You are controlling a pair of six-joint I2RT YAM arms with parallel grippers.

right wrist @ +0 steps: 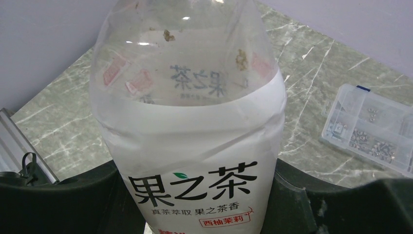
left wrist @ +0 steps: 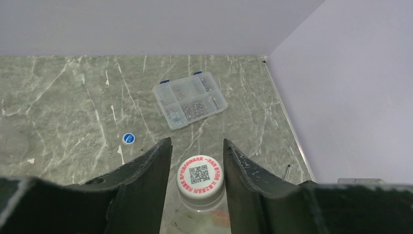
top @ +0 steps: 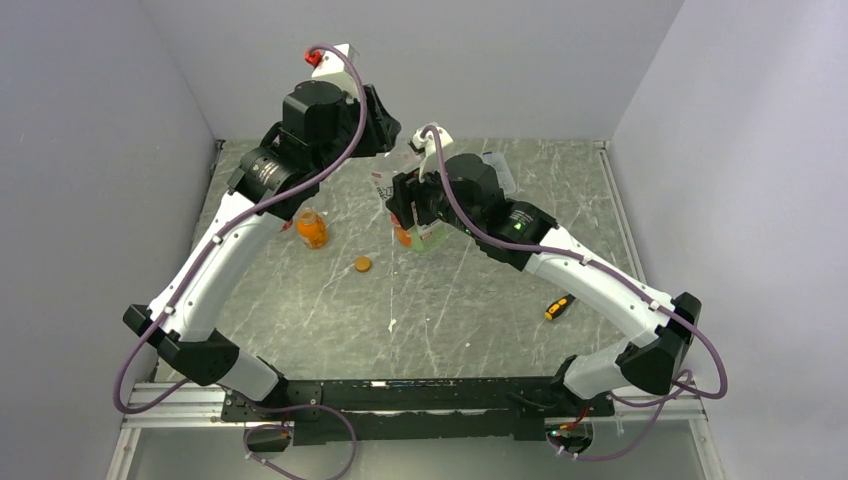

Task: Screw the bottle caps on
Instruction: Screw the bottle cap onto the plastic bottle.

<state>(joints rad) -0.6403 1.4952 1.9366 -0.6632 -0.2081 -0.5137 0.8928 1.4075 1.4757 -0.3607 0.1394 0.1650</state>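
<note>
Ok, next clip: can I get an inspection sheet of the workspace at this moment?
Surface: grey marbled table, flat, white veining.
Job's things: white-labelled bottle upright in the right arm's grip; whitish cap sitting on a clear bottle neck; squat orange bottle standing apart; orange cap and blue cap loose on the table.
Clutter: compartment box towards the far right corner; screwdriver beside the right arm.
Grippers: left gripper open, fingers either side of the whitish cap with narrow gaps; right gripper shut on the white-labelled bottle.
Cables: purple cables loop off both arms, away from the objects.
Surroundings: plain grey walls; a red-labelled bottle partly hidden behind the left arm.
</note>
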